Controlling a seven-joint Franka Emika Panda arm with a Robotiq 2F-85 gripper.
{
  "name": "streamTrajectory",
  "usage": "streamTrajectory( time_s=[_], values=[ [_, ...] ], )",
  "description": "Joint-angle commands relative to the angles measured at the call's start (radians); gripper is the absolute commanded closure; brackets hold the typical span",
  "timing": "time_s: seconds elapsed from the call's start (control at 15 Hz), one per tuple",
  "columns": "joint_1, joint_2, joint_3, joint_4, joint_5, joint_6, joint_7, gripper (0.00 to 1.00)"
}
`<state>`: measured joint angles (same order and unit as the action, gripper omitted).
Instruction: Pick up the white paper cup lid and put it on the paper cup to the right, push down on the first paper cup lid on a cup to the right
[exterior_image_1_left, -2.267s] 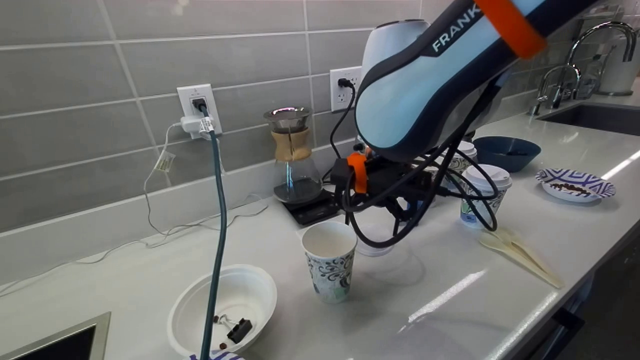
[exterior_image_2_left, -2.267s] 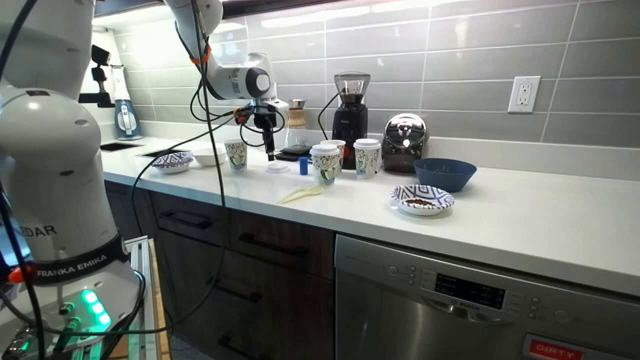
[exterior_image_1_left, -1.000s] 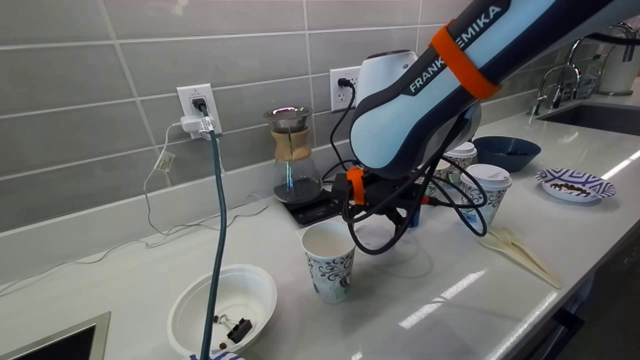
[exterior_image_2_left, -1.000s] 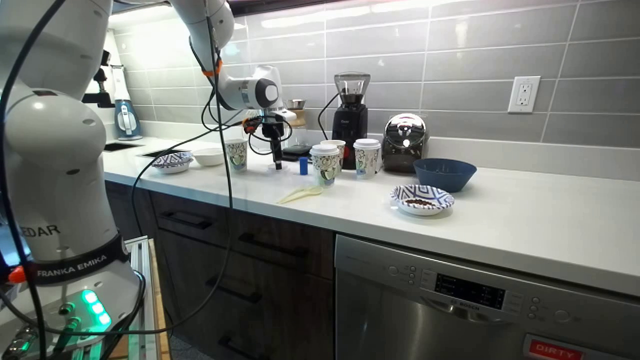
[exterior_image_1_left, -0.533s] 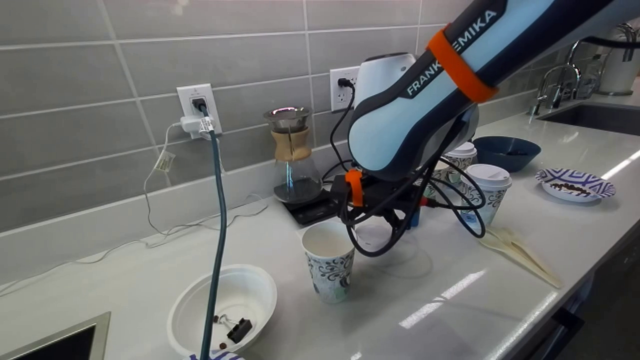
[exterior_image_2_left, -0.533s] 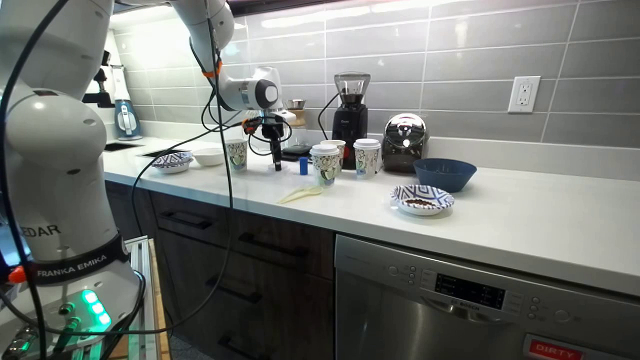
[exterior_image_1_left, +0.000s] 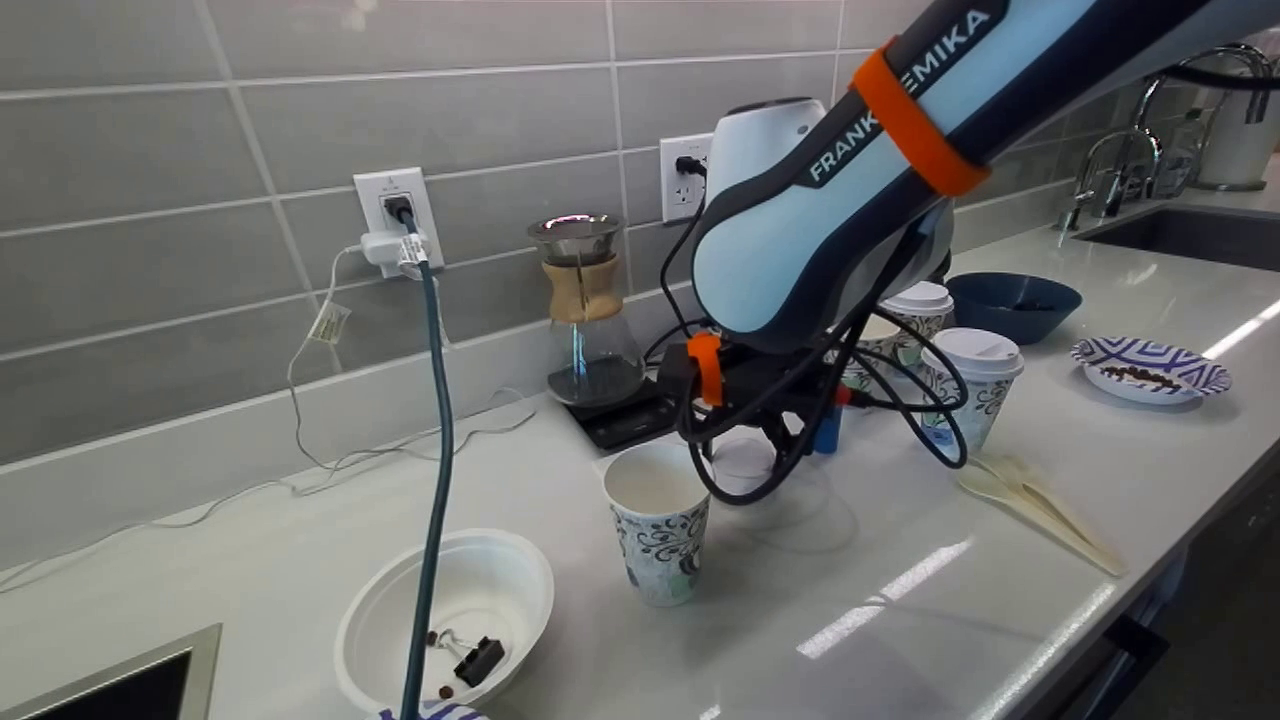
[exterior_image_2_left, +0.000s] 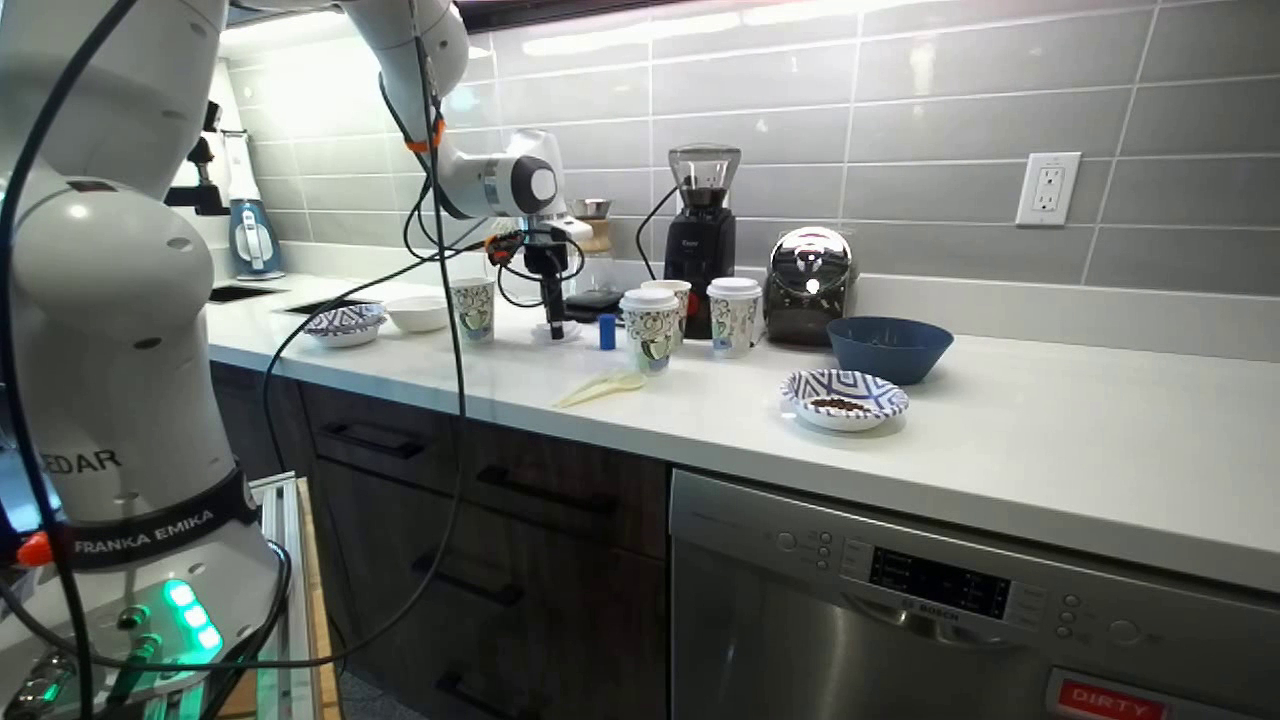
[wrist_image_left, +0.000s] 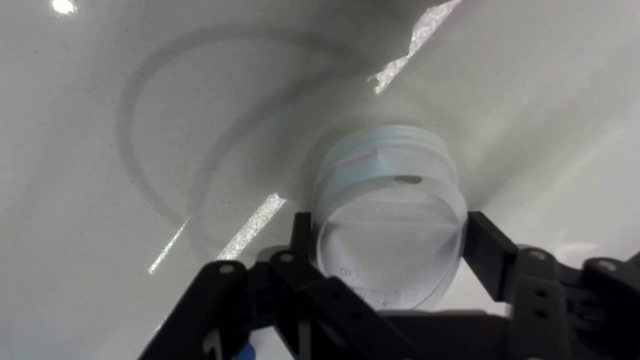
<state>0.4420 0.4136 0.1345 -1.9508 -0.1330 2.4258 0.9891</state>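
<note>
The jaws are closing on the round white plastic lid (wrist_image_left: 390, 220) from both sides; it is still on the glossy white counter (exterior_image_1_left: 780, 620). In both exterior views, the jaws are between an uncovered, scroll-printed white paper cup (exterior_image_1_left: 660, 555) and a small blue cylinder (exterior_image_2_left: 607, 332); a stretch of counter separates them from the front edge (exterior_image_2_left: 560, 426).

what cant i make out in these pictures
White lid, wrist view: its lettering is too faint and blurred to read.
Blue thing, wrist view: cut off by bottom edge, partly behind gripper.
Nearest patterned bowl, in an exterior view: cut off by the bottom edge.
Rear paper cup, in an exterior view: lower part behind the lidded cup.
</note>
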Motion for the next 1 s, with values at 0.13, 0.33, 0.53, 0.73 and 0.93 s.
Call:
streamTrajectory(
  time_s=[0.13,0.33,0.53,0.73,0.93],
  values=[
    [0.013,-0.003,-0.013,0.030,-0.021,-0.020,0.031,0.26],
    [0.009,-0.016,-0.018,0.042,-0.020,-0.021,0.034,0.26],
    [0.007,-0.031,-0.027,0.064,-0.027,-0.030,0.040,0.28],
    [-0.001,-0.051,-0.039,0.090,-0.029,-0.043,0.044,0.30],
    [-0.011,-0.086,-0.054,0.105,-0.039,-0.064,0.060,0.30]
  ],
)
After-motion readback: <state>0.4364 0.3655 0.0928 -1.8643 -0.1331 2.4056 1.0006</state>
